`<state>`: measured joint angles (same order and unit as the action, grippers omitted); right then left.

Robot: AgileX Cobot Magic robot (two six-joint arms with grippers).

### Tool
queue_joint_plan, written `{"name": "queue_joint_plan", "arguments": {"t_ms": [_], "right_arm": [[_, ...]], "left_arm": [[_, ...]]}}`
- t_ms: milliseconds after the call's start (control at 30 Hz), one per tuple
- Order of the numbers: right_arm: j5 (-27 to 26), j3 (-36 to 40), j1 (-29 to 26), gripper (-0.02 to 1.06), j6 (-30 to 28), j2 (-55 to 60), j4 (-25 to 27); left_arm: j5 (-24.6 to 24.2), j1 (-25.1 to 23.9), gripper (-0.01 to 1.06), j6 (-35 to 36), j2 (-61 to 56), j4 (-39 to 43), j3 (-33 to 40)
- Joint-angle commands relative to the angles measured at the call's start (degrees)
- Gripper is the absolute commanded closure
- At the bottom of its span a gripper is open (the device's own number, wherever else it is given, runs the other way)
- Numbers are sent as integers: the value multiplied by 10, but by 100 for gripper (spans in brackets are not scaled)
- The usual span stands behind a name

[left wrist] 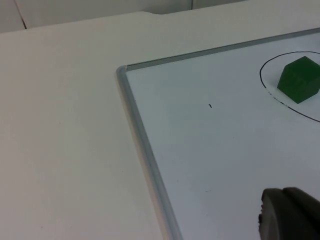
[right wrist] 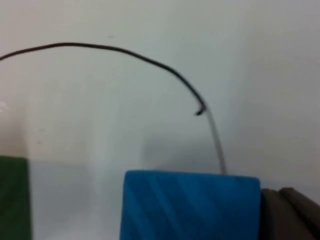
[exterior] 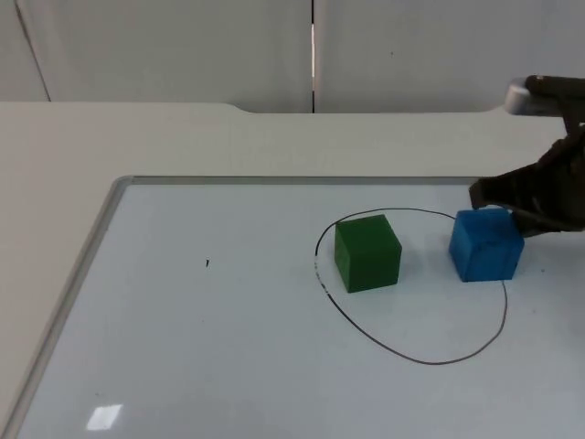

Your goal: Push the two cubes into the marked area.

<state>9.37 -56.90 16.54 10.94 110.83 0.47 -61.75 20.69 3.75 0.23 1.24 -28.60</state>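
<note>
Green cube [exterior: 367,252] sits inside the drawn loop [exterior: 416,357]; blue cube [exterior: 485,245] straddles its line.

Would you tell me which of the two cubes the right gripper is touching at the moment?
The blue cube, straddling the drawn outline; the right gripper is against its right side. The green cube sits apart, inside the outline.

No readable text, label, brand or number shows anywhere.
</note>
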Motion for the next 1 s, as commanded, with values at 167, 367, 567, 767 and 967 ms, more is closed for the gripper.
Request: {"name": "queue_joint_plan", "arguments": {"t_ms": [167,367,567,767,967], "right_arm": [[-26,-2,21,104,0,-1,-1],[-27,-2,36,104,2,-1,-1],[-27,-2,58,104,2,-1,5],[-27,-2,65,104,2,-1,2],[-21,-2,65,104,2,-1,-5]], "left_arm": [[1,-1,105,0,-2,3,2],[1,-1,105,0,-2,3,2],[1,-1,105,0,-2,3,2],[1,-1,105,0,-2,3,2],[1,-1,105,0,-2,3,2]]}}
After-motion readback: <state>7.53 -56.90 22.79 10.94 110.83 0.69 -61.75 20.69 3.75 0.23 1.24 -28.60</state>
